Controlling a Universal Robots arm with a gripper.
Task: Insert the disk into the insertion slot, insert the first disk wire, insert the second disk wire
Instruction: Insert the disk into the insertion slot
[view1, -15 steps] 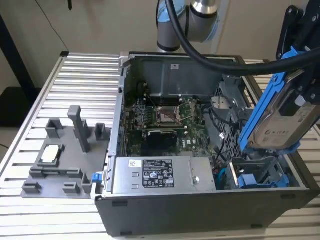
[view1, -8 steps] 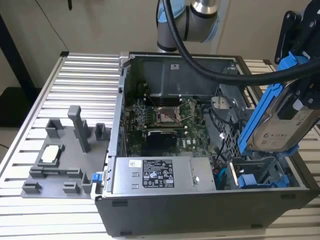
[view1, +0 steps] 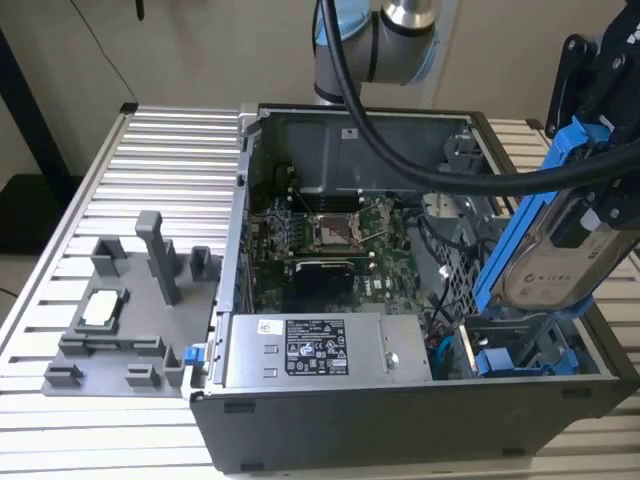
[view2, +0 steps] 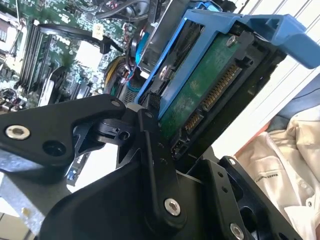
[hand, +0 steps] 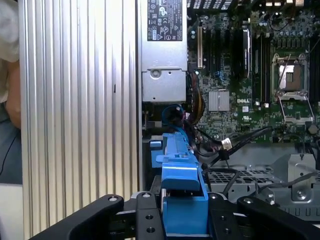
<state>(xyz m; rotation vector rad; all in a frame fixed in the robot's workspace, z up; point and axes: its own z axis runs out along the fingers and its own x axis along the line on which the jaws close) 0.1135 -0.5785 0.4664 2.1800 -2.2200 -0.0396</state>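
My gripper (view1: 598, 205) is shut on the disk (view1: 555, 265), a silver drive with a white label in a blue carrier. The disk hangs steeply tilted over the exterior view's right end of the open computer case. Its lower end is just above the insertion slot (view1: 520, 350), a grey bay with blue fittings. In the second wrist view the disk's green underside (view2: 210, 95) and its connectors face the camera. The first wrist view shows the blue carrier (hand: 182, 185) between my black fingers (hand: 145, 220). Black cables (hand: 226, 143) lie loose beside the bay; which are the disk wires I cannot tell.
The silver power supply (view1: 310, 350) sits beside the bay, with the green motherboard (view1: 330, 240) behind it. A grey fixture (view1: 130, 320) stands on the slatted table (view1: 150, 160) at the exterior view's left. The arm's black hose (view1: 420, 160) crosses over the case. A person's white clothing (view2: 285, 150) is close by.
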